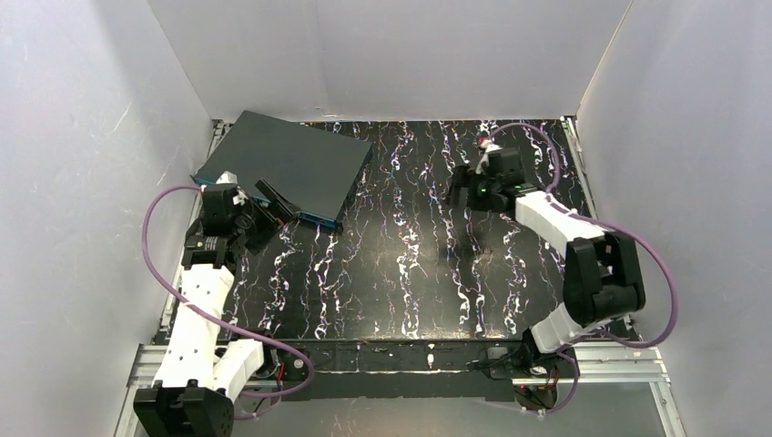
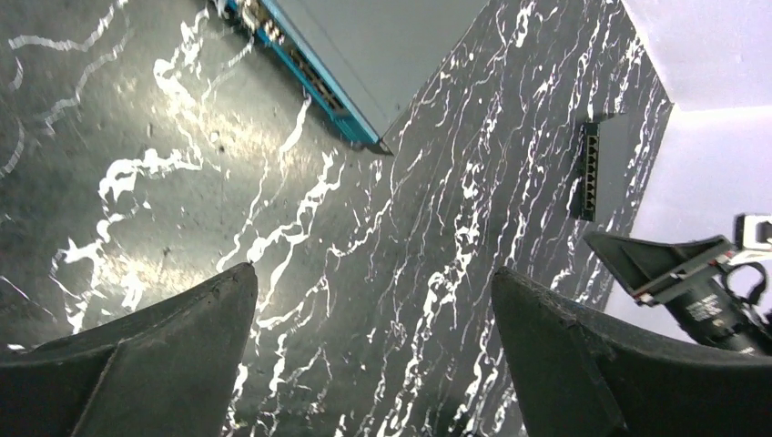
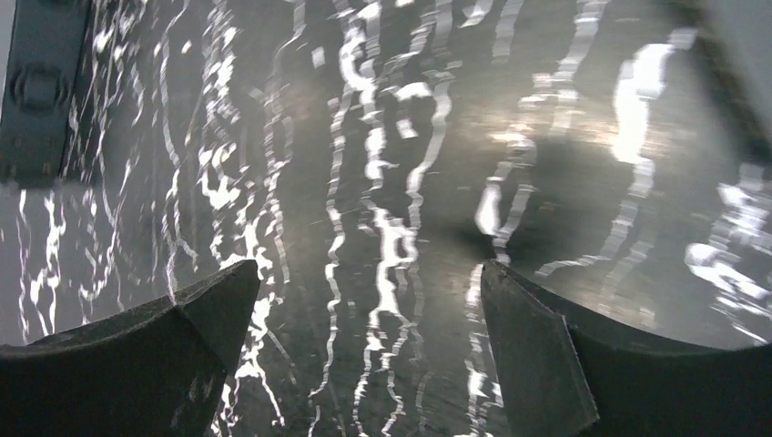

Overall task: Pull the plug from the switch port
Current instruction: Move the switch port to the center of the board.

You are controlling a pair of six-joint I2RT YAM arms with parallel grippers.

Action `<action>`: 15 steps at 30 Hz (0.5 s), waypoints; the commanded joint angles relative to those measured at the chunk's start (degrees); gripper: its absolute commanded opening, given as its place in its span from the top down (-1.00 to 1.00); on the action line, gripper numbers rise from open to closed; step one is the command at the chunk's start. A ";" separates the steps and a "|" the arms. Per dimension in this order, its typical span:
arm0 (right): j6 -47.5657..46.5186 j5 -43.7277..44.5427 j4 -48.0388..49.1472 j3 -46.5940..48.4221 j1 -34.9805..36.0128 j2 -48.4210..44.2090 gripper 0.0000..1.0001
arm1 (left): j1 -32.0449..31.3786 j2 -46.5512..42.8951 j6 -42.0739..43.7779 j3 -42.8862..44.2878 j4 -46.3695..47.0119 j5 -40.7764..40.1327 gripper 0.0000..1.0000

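Observation:
The switch (image 1: 289,162) is a flat dark grey box at the back left, its teal-blue port edge (image 1: 273,208) facing the table's front. The left wrist view shows it at the top (image 2: 391,41), with small pale parts at the far end of the port row (image 2: 244,11); I cannot tell whether that is the plug. My left gripper (image 1: 273,211) is open and empty just in front of the teal edge; in its own view (image 2: 373,273) only bare table lies between the fingers. My right gripper (image 1: 462,189) is open and empty at the back right (image 3: 369,266), above the table.
A much smaller black box with a port row (image 2: 596,168) lies by the back wall, near the right gripper (image 2: 692,282). A dark flat object (image 3: 36,91) shows at the top left of the right wrist view. White walls enclose the black marbled table (image 1: 401,273).

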 commanded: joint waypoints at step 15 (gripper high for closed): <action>-12.58 -5.86 0.79 26.50 32.95 28.60 -0.72 | 0.04 -3.42 -4.05 0.31 -8.11 6.09 -0.99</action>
